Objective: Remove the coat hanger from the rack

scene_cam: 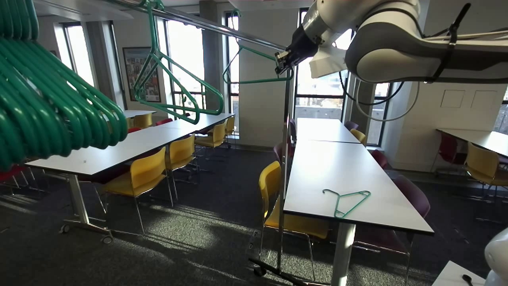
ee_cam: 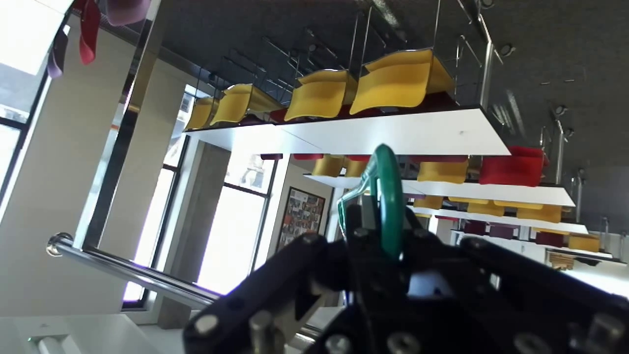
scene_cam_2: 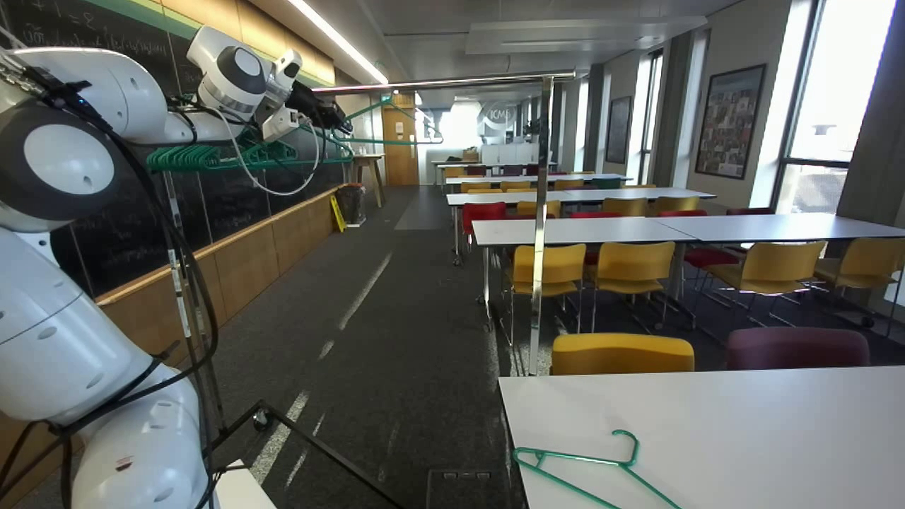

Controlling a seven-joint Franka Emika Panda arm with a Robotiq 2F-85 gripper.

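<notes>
The green coat hanger (scene_cam: 256, 81) is clamped near one corner in the gripper (scene_cam: 279, 64), beside the garment rack (scene_cam: 283, 159). In an exterior view, its hook (scene_cam: 236, 12) shows above the horizontal bar (scene_cam: 198, 23).

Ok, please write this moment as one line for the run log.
fingers: closed on green hanger | rack bar: hanger appears unhooked, unconfirmed | another hanger: lying on table

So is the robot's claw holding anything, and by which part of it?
Yes: the gripper holds a green coat hanger, gripped near one of its outer corners.
</notes>
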